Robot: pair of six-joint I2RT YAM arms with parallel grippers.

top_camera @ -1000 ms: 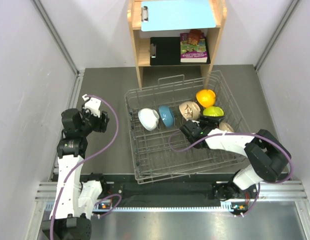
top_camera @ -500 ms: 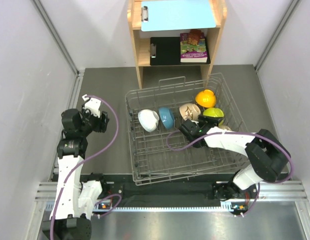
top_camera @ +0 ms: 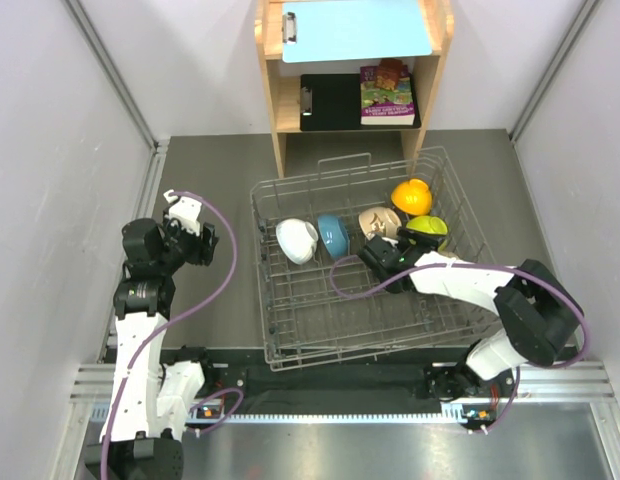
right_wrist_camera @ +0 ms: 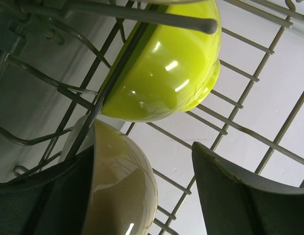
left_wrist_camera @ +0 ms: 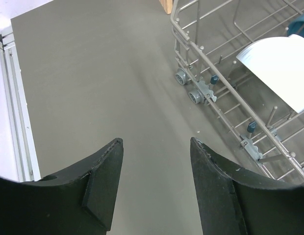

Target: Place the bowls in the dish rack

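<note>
Over the last second the dish rack [top_camera: 362, 352] had swung slightly on the counter, its near left corner sliding toward the left edge, while the right gripper [right_wrist_camera: 144, 147] edged a little farther in among the prongs. By the look of it, the arm nudged the rack while setting down the last bowl, so the loading seemed all but done. The rack sat mid-counter toward the near edge, with the white bowl [top_camera: 296, 239], blue bowl [top_camera: 333, 234], a speckled beige bowl [top_camera: 375, 221], orange bowl [top_camera: 411, 196] and lime green bowl [top_camera: 427, 225] all inside it. The right jaws stood spread, pinching nothing, with the second beige bowl [right_wrist_camera: 122, 186] just beside one finger. From above, that bowl was almost wholly covered by the right arm, so whether it had seated between prongs could not be told. The left gripper [left_wrist_camera: 157, 142] hung near the left edge, jaws apart and empty.
</note>
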